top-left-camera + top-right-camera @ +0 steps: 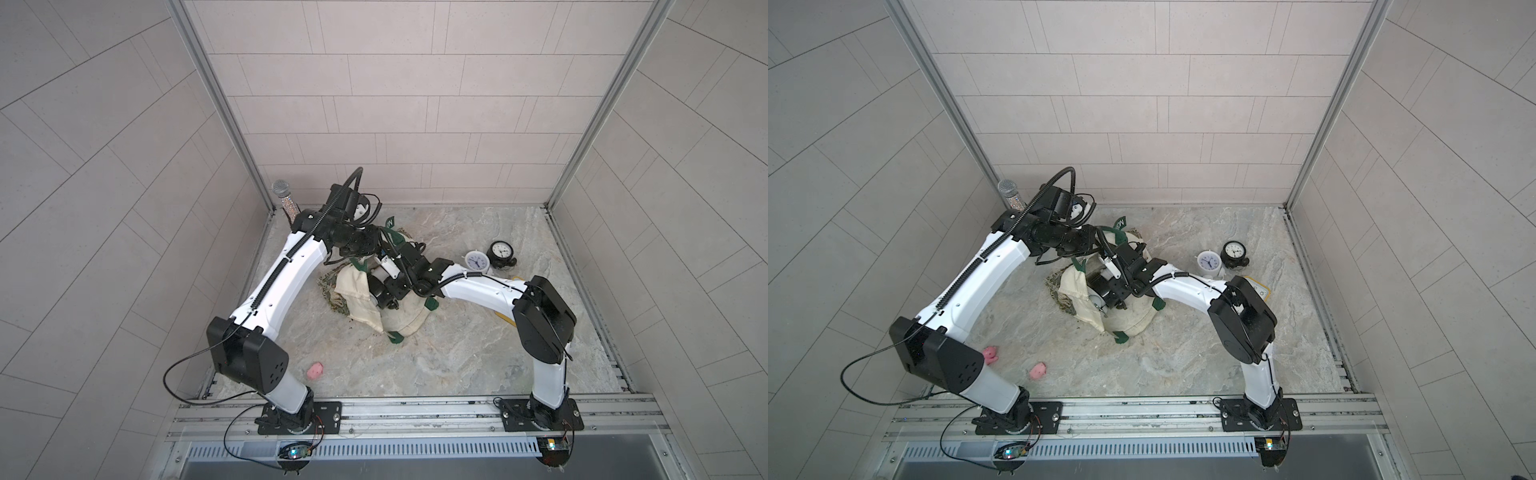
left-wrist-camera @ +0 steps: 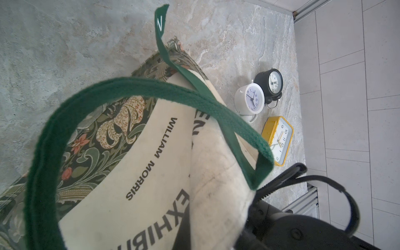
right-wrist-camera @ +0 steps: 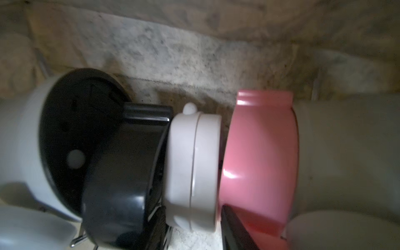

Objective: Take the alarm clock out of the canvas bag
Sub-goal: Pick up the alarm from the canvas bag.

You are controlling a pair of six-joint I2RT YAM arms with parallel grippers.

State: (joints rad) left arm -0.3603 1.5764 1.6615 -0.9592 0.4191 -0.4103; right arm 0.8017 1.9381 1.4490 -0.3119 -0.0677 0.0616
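Note:
The cream canvas bag (image 1: pixel 357 291) (image 1: pixel 1075 291) (image 2: pixel 151 173), with green handles (image 2: pixel 138 86) and a leaf-patterned base, lies on its side mid-table. My left gripper (image 1: pixel 376 249) is shut on its upper edge and holds the mouth up; its jaws are hidden in the left wrist view. My right gripper (image 1: pixel 384 297) (image 3: pixel 194 216) reaches inside the bag. It stands open, one finger on each side of a white alarm clock (image 3: pixel 194 168). Beside that clock lie a black clock (image 3: pixel 121 194), a pink clock (image 3: pixel 259 162) and a white clock with a black back (image 3: pixel 21 140).
Three clocks stand on the table right of the bag: a white one (image 1: pixel 477 262) (image 2: pixel 252 99), a black one (image 1: pixel 501 251) (image 2: pixel 271 83) and a yellow one (image 2: pixel 279 138). A microphone (image 1: pixel 282 195) stands at the back left. Pink toys (image 1: pixel 1038 370) (image 1: pixel 990 354) lie at the front left.

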